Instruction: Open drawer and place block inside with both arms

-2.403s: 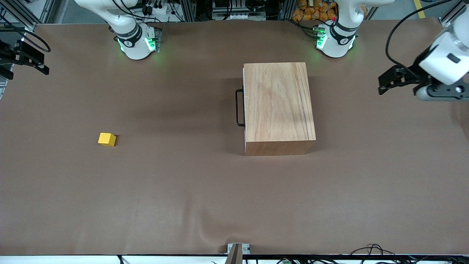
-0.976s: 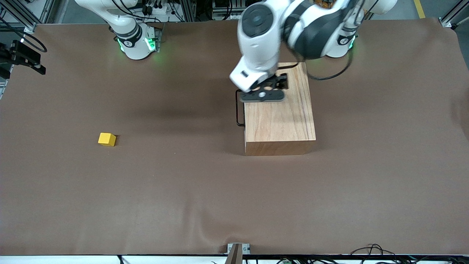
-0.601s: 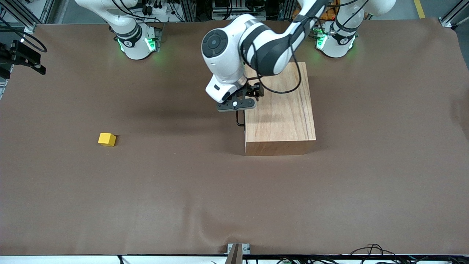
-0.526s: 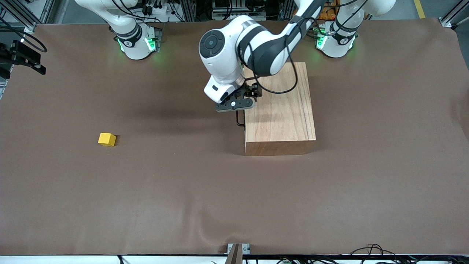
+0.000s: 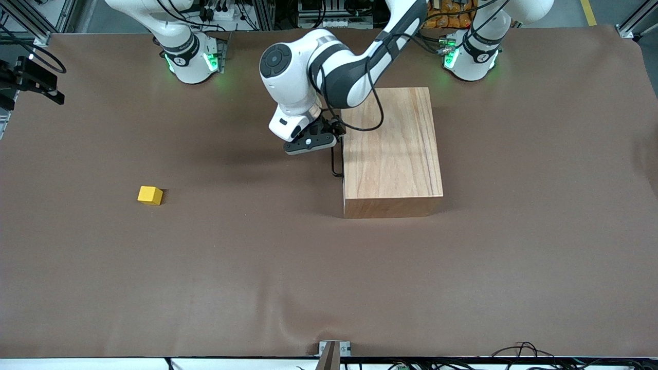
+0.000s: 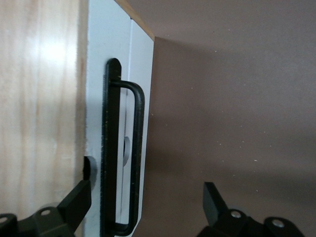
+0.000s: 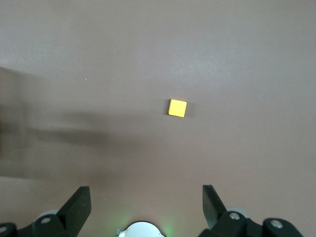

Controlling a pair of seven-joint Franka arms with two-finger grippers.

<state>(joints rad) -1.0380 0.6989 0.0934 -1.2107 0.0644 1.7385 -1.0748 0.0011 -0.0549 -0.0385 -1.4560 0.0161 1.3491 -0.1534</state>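
The left gripper (image 6: 145, 202) has its fingers (image 6: 76, 200) spread wide, one over the edge of the wooden box (image 5: 390, 149) and one over bare desk (image 5: 257, 257), so that the black wire loop handle (image 6: 123, 158) stands in the gap between them but is not yet touched. In the front view this gripper (image 5: 311, 144) hangs just at 9 o'clock of the box, above the handle (image 5: 335, 162) on the white front panel (image 6: 116, 98) of the drawer, which looks fully shut. The step in hand, as I judge it, is the approach to the handle: opening has not begun. Next the fingers must drop around the wire loop, close on it, and pull toward the right arm's end of the desk, straight along the drawer's slide so the box does not skid. The right gripper (image 7: 143, 207) waits at the desk's edge near 9 o'clock in the front view (image 5: 31, 77), its fingers spread and holding nothing, looking down on the yellow block (image 7: 177, 107). That block (image 5: 150, 195) lies alone on the desk, well apart from the box, toward 8 o'clock of it and nearer the front camera than the handle.
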